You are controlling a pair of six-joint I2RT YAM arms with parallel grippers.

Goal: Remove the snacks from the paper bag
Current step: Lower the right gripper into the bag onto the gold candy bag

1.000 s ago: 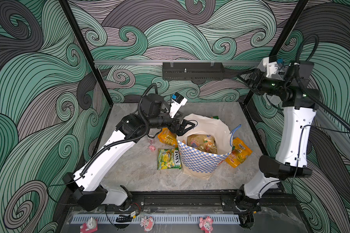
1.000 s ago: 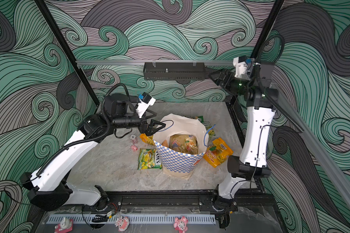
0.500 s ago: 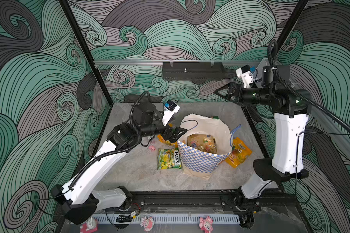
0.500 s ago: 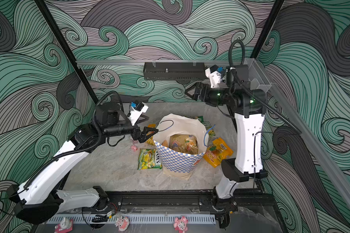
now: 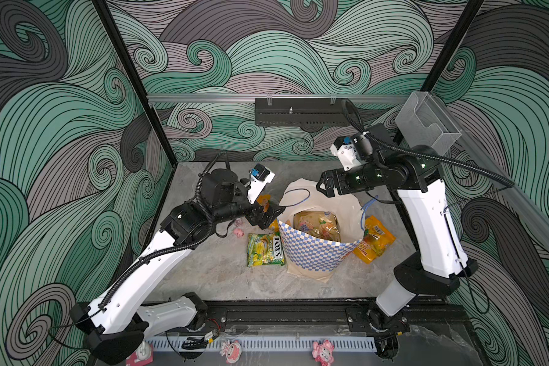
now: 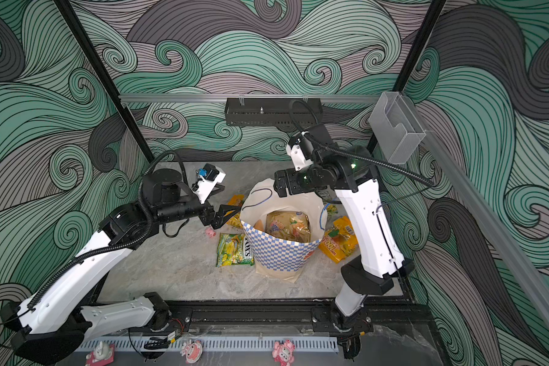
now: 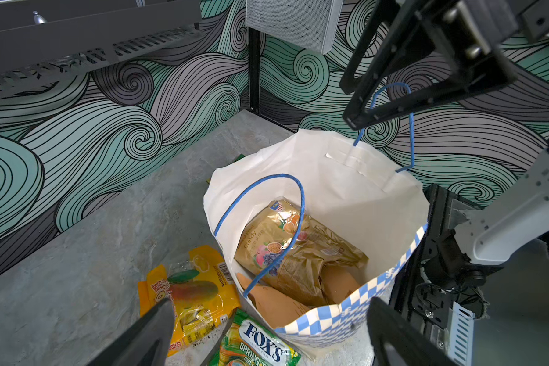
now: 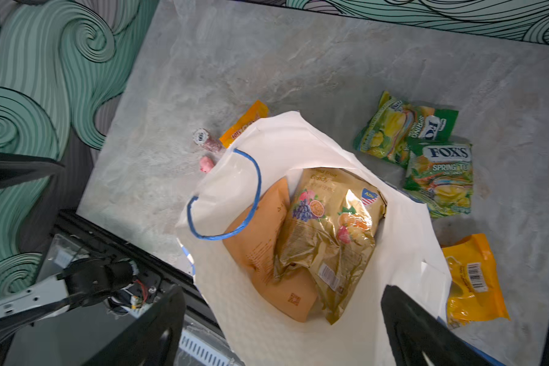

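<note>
- Paper bag (image 5: 314,253): stands upright with its mouth open, mid-counter toward the front edge. One blue cord handle (image 7: 302,206) droops into the mouth.
- Inside the bag: a gold candy packet (image 8: 327,234) leans on a tan packet (image 8: 263,240). Neither is out yet.
- Out on the counter (image 5: 210,272): a green packet (image 5: 265,250) just beside the bag's left side, an orange packet (image 5: 374,239) by its right side, and a mango packet (image 7: 197,285) near its back left.
- Right gripper (image 5: 323,187): jaws wide apart and empty, poised above the bag's far rim.
- Left gripper (image 5: 268,217): jaws wide apart and empty, just beside the bag's left rim.
- Step in hand, as judged: reaching in for the gold packet.
- To do it well: lower the right gripper straight down inside the rim, clear of the drooping cord. Pinch the packet's upper edge, not its slippery face, and lift vertically.
- The light bag may rise or tip with the packet, so the left gripper could pinch the near rim to steady it.
</note>
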